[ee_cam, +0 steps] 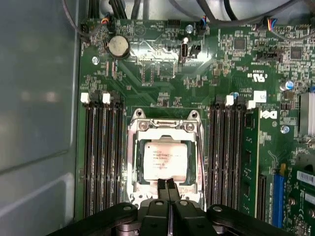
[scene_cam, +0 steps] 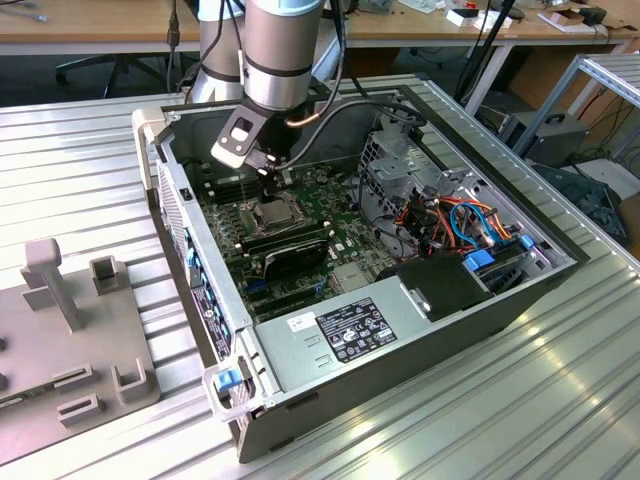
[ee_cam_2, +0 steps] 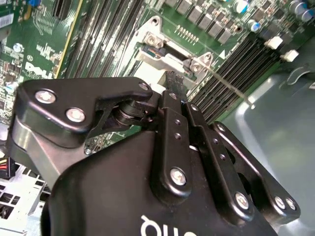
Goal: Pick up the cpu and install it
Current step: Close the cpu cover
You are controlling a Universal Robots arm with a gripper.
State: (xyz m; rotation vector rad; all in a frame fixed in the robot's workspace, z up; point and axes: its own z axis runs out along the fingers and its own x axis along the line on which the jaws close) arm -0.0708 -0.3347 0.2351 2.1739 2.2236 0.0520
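Where the cpu (ee_cam: 164, 158) lies seated in the socket (ee_cam: 165, 119), in the middle of the motherboard (ee_cam: 162, 83), the gripper (ee_cam: 166, 183) hangs over its edge. Fingers are pressed together — holding nothing.

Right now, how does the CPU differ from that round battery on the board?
The CPU is square; the battery is round. The CPU is the larger. The CPU sits in a metal frame, right by the gripper; the battery lies well away. Both are silvery and sit on the green board.
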